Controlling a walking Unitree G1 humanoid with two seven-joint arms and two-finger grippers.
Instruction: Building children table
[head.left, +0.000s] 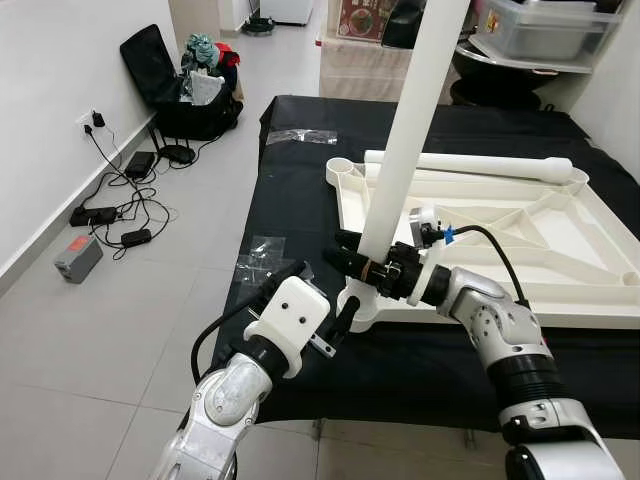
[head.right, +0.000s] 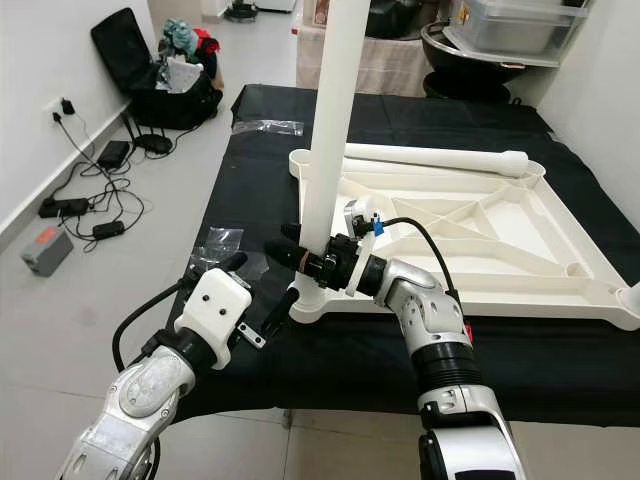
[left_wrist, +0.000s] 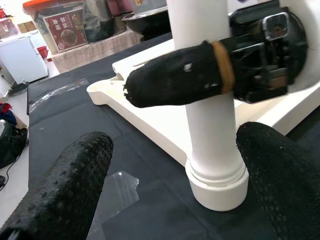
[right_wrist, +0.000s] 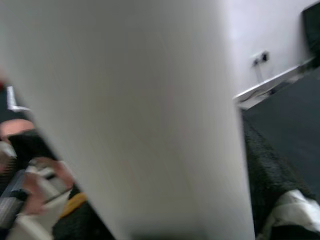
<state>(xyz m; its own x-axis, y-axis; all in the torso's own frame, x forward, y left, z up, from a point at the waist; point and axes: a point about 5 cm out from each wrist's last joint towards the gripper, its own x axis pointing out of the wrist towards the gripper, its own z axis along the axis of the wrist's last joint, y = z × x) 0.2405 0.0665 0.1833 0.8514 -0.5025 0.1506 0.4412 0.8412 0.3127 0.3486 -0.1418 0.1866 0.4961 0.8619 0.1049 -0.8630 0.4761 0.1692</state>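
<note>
Gripping the upright white table leg (head.left: 415, 130) near its lower end, the right end effector (head.left: 365, 262) sat at frame centre, its black fingers (left_wrist: 175, 80) clamped around the tube. That leg stood in the corner socket (left_wrist: 217, 182) of the upturned white tabletop (head.left: 540, 235), which lay on the black-covered bench (head.left: 290, 190) at centre right. A second leg (head.left: 470, 165) lay across the tabletop's far edge. At lower left, the left end effector (head.left: 335, 305) hovered just beside the socket with its fingers spread wide, holding nothing. Cables (head.left: 120, 200) lay on the floor at upper left.
</note>
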